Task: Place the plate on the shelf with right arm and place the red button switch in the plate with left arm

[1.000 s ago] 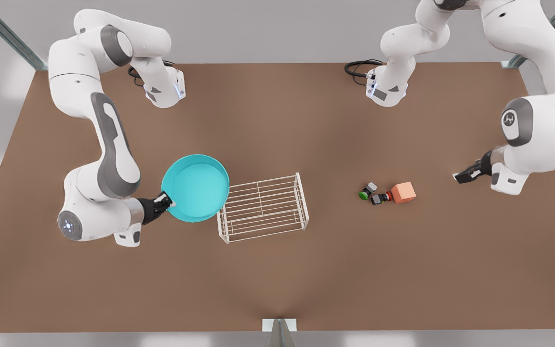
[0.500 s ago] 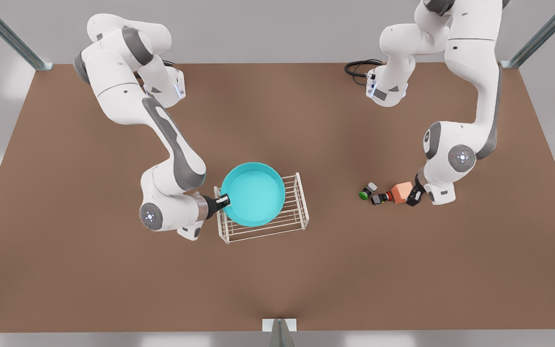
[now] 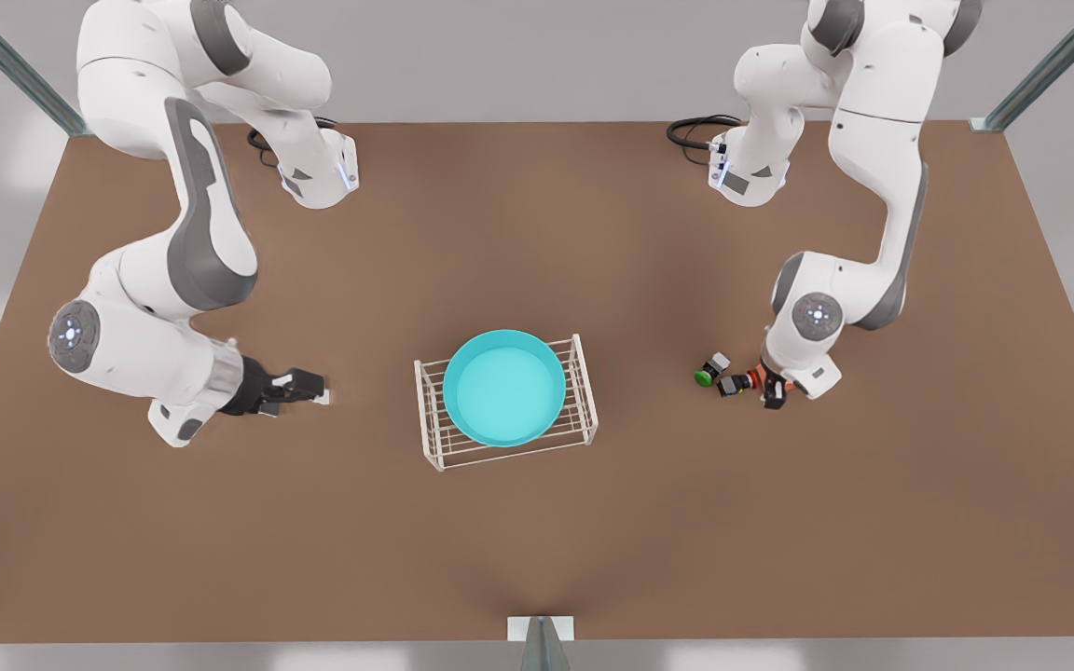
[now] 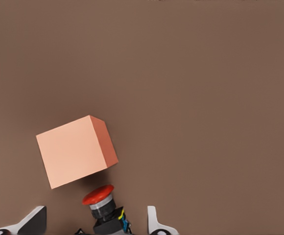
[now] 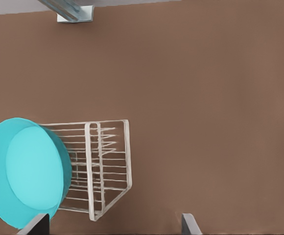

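Note:
The turquoise plate [image 3: 504, 387] [image 5: 27, 171] rests flat on top of the white wire shelf [image 3: 585, 401] [image 5: 107, 166] at the table's middle. My right gripper [image 3: 309, 387] [image 5: 113, 223] is open and empty, well off the shelf toward the front view's left. The red button switch [image 3: 740, 382] [image 4: 99, 196] lies on the table at the front view's right. My left gripper [image 3: 770, 393] [image 4: 95, 226] hangs over it, open, its fingers either side of the switch's body without touching it.
A green-capped switch [image 3: 709, 370] lies just beside the red one. A salmon-orange cube [image 4: 76, 152] sits right against the red cap, under my left wrist. Bare brown table surrounds the shelf.
The right gripper let go of the plate on the shelf and drew back toward the front view's left. The left gripper moved past the cube to over the red button switch.

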### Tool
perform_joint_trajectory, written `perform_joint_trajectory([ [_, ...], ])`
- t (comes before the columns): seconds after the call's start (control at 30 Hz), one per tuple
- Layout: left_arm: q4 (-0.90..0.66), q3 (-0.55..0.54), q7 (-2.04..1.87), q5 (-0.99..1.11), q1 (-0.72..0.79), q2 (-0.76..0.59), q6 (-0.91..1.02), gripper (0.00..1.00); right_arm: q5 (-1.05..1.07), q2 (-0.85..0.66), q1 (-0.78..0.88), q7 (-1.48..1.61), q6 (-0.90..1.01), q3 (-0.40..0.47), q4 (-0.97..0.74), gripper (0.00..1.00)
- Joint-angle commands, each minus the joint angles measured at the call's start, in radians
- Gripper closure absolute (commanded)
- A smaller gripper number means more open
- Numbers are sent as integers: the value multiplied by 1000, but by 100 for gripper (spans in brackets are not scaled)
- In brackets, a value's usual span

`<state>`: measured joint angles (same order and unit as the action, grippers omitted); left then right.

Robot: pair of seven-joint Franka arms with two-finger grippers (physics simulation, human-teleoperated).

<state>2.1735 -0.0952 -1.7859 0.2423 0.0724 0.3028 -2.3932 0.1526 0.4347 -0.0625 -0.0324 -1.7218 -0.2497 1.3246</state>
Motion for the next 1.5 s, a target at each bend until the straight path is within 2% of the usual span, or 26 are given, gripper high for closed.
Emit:
perform_joint_trajectory([
  [0.0,-1,0,-553,22,0,9,-27,0,-249,9,-5,115,125,21,-1,0],
  [0.07,5,0,-578,22,1,9,-26,0,-306,24,-5,115,125,23,-2,0],
  [0.33,6,0,-667,98,23,68,-58,0,-303,81,-5,115,149,56,-1,0],
  [0.73,9,0,-667,118,55,108,-89,0,-303,110,-5,117,136,58,-2,0],
  [1.07,-9,20,-615,247,41,130,-87,0,-298,125,-5,117,133,58,-2,0],
  [1.43,9,20,-607,256,50,153,-84,0,-298,127,-5,117,133,58,-2,0],
  [1.47,9,20,-607,256,50,153,-86,6,-298,127,-5,117,133,58,-2,0],
])
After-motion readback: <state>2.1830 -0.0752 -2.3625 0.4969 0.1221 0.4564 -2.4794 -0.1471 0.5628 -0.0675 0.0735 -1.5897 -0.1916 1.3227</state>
